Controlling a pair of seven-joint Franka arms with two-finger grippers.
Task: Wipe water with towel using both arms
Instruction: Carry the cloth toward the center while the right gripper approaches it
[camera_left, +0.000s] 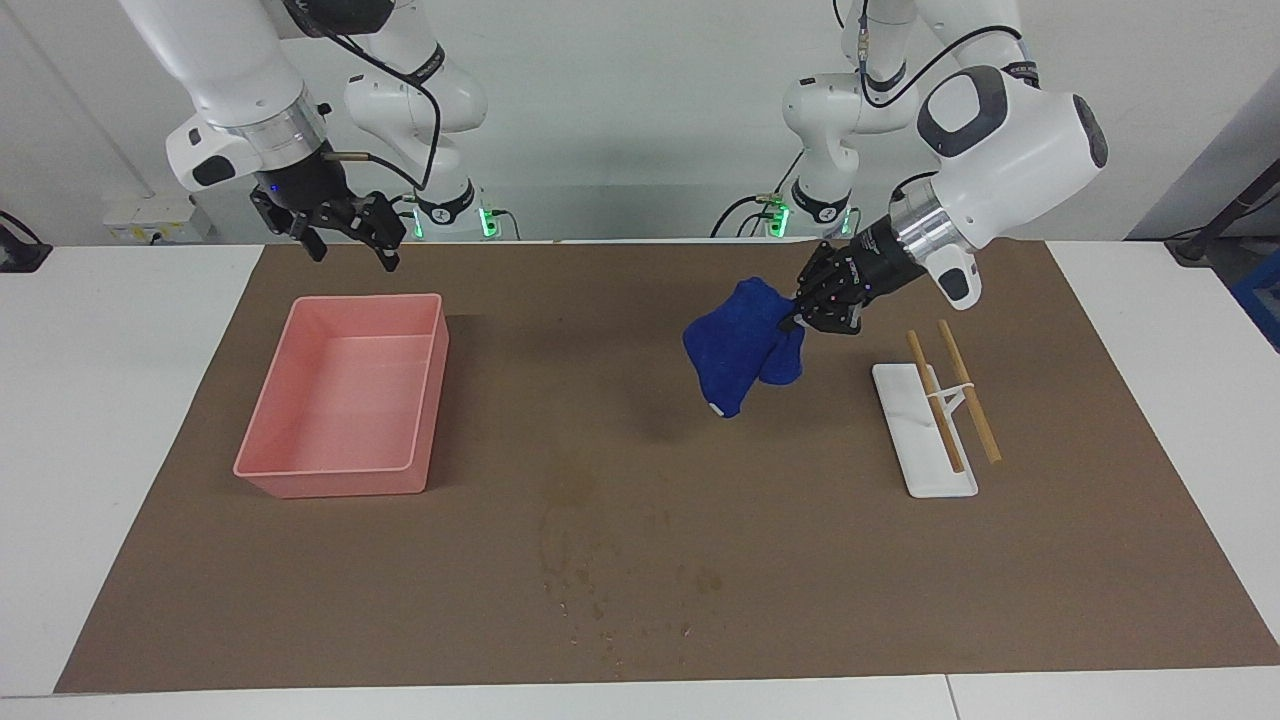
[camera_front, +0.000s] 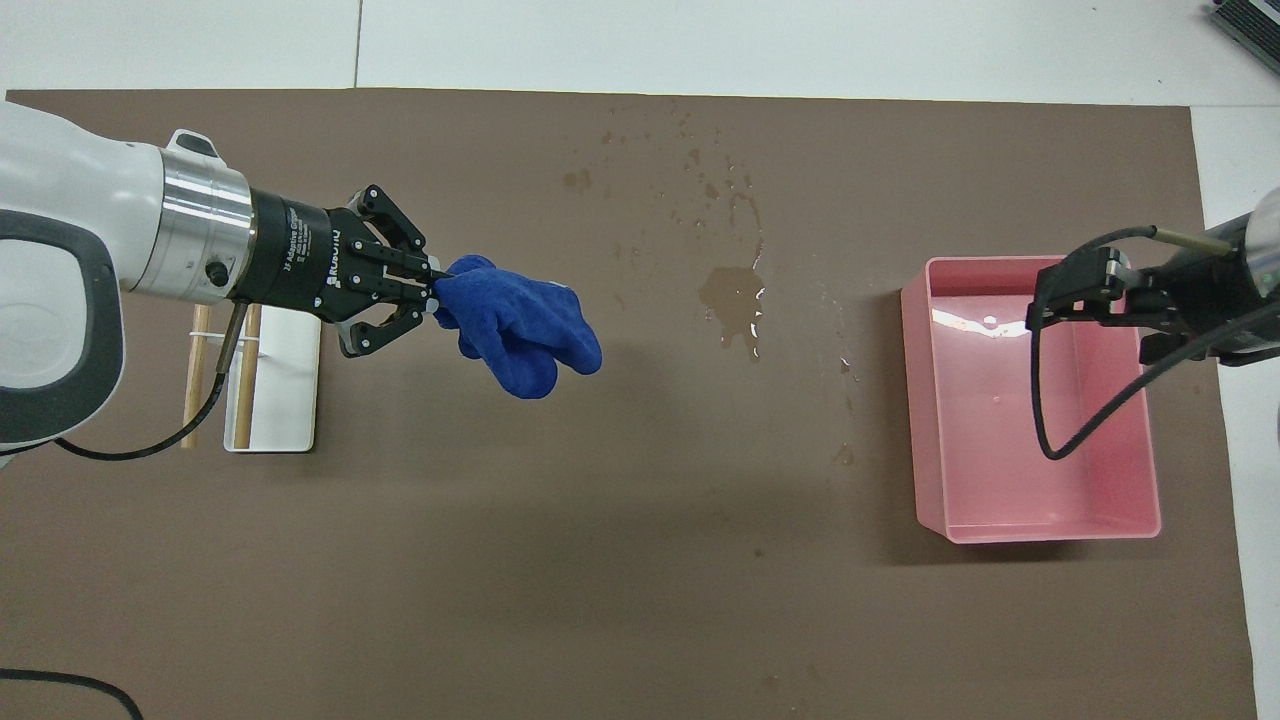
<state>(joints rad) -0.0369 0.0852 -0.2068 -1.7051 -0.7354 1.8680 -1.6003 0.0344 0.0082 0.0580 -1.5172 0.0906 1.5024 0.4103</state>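
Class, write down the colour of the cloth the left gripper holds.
Deep blue: the towel pinched in the left gripper, clearest in the overhead view.

White lettering runs along the black body of the left hand (camera_front: 432, 292) in the overhead view; it seems to start "2F Adaptive Gripper" above a brand word like "ROBOTIQ", but the letters are too small to be sure. No other text, label or number can be read anywhere.
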